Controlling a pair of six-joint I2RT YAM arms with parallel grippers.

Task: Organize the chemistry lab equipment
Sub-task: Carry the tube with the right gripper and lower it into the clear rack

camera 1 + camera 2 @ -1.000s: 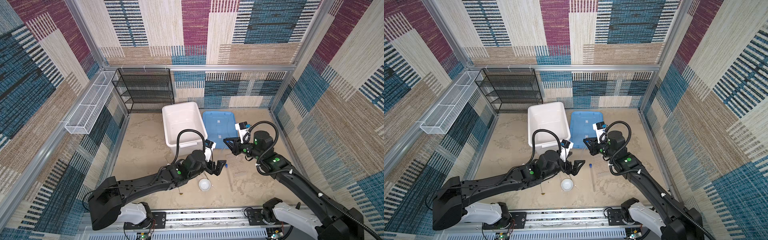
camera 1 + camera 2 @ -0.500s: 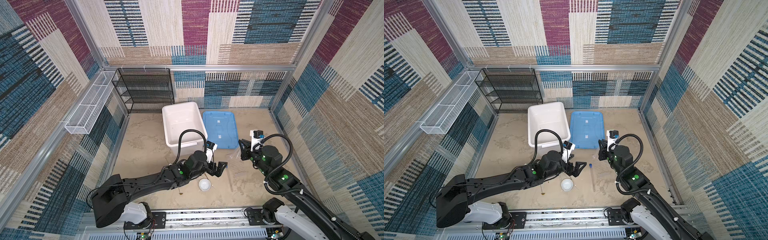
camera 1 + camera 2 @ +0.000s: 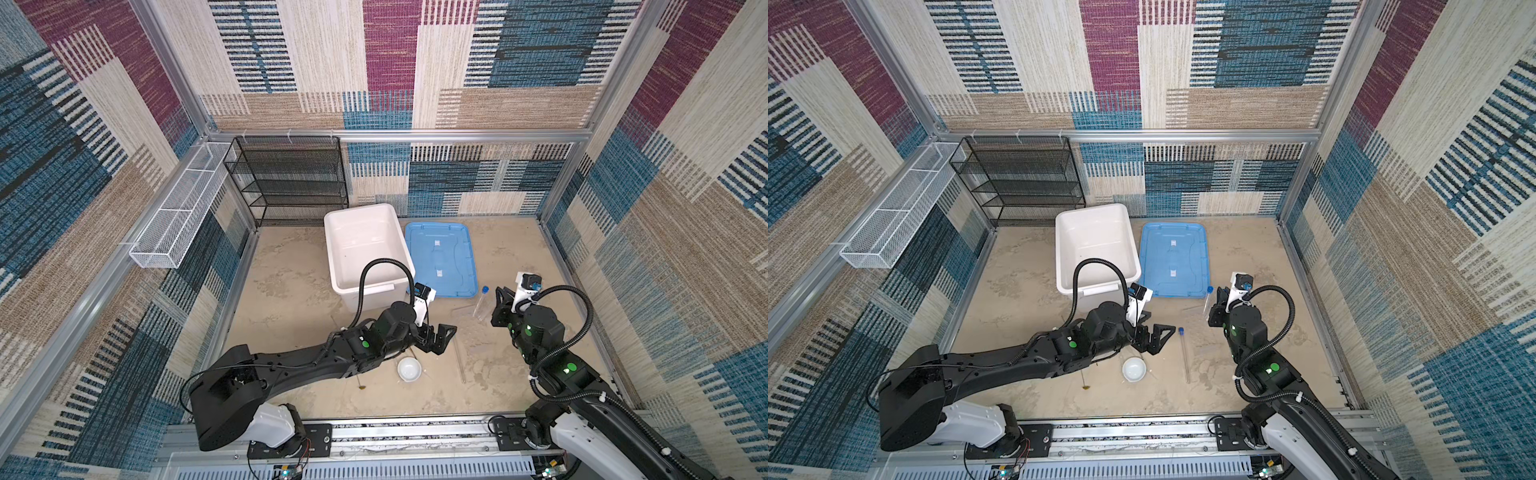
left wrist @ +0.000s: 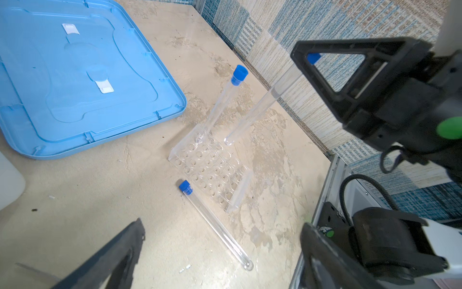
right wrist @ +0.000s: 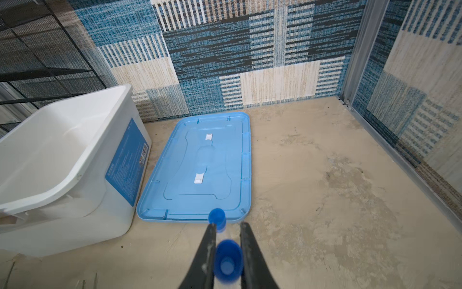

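My right gripper [image 5: 226, 250] is shut on a clear blue-capped test tube [image 4: 260, 107] and holds it upright. The tube's lower end hangs at the edge of a clear rack [image 4: 212, 172]. Another capped tube [image 4: 220, 105] stands tilted in that rack, and it shows in both top views [image 3: 482, 301] [image 3: 1207, 297]. A third tube [image 4: 215, 222] [image 3: 1184, 353] lies flat on the table. My left gripper [image 4: 223, 227] [image 3: 438, 338] hangs open above it, empty. A small white dish [image 3: 409, 368] and a thin brown-tipped rod [image 3: 360, 380] lie by the left arm.
The open white box [image 3: 365, 249] stands at the back, with its light-blue lid [image 3: 438, 259] flat beside it. A black mesh shelf [image 3: 291, 178] is against the back wall, and a white wire basket [image 3: 178, 212] hangs on the left wall.
The right gripper has drawn back from the lid's front edge toward the right, carrying its tube to the rack. The left gripper has barely shifted and stays open.
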